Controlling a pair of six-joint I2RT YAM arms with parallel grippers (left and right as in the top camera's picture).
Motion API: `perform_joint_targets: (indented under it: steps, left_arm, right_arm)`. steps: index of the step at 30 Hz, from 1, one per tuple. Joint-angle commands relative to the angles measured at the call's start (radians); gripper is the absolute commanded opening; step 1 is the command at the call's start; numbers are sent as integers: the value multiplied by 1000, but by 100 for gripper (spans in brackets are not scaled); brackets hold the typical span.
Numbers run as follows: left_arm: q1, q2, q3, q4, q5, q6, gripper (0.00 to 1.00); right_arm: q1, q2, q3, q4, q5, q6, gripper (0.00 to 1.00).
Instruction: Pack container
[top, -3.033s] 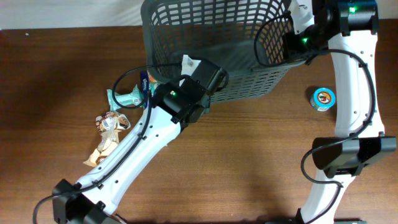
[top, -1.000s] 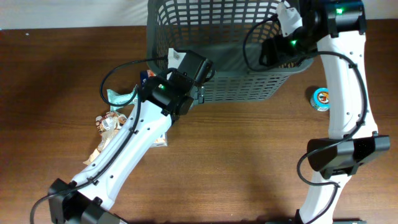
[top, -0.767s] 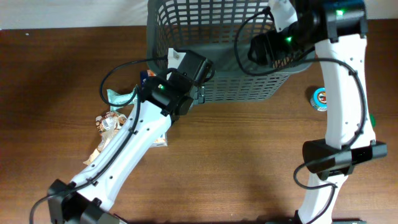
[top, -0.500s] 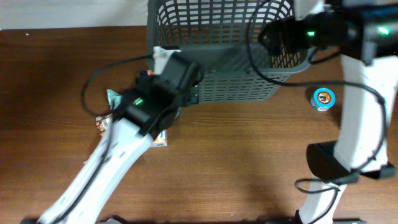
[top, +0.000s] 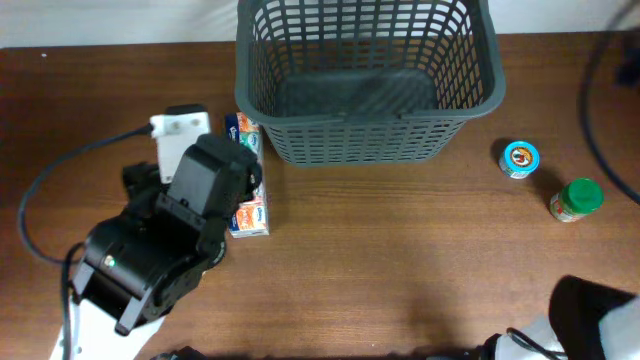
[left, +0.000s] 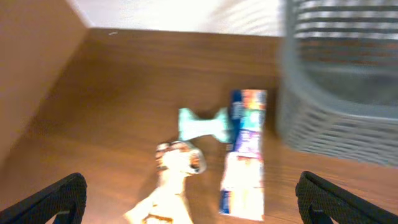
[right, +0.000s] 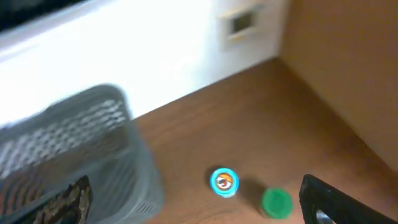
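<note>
One container, a dark grey lattice basket, is sitting at the far middle of the table, its solid bottom showing. Three packets are lying to its left: one long printed carton just beside its wall, one teal wrapper and one crumpled brown-and-white wrapper. To its right, one blue-topped tub and one green-lidded jar are standing near each other. The left fingers are hanging spread wide above the packets, gripping nothing. The right fingers are likewise gaping apart.

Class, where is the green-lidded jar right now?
Overhead, the green-lidded jar stands on the right side, beside the blue-topped tub, apart from the basket.
</note>
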Motion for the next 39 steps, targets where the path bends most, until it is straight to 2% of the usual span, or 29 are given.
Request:
perform_joint_targets:
  steps: [1,5,9,14,18,24,33,39]
  left_arm:
    - [61,-5,10,-45,-105,-118,100]
    - [175,1,10,-87,-97,-156,100]
    - [280,1,10,-114,-97,-156,100]
    - [348,1,10,-118,-97,-156,100]
    - [352,1,10,-118,-97,-156,100]
    - [352,1,10,-118,-97,-156,100]
    - [352,1,10,-118,-97,-156,100]
    - [352,1,10,-118,-97,-156,100]
  right_arm:
    - [-100,-26,-103,-7,31,112,99]
    - [-181,-41,-274,-7,25,117,99]
    - [-198,-40,-421,-7,26,86,99]
    - [-197,-38,-515,7,56,101,99]
    - [-197,-9,-618,24,212,297,99]
    - [-196,50,-731,119,206,325,99]
    - [-196,157,-780,142,205,562,99]
    - [-200,189,-832,138,206,570,99]
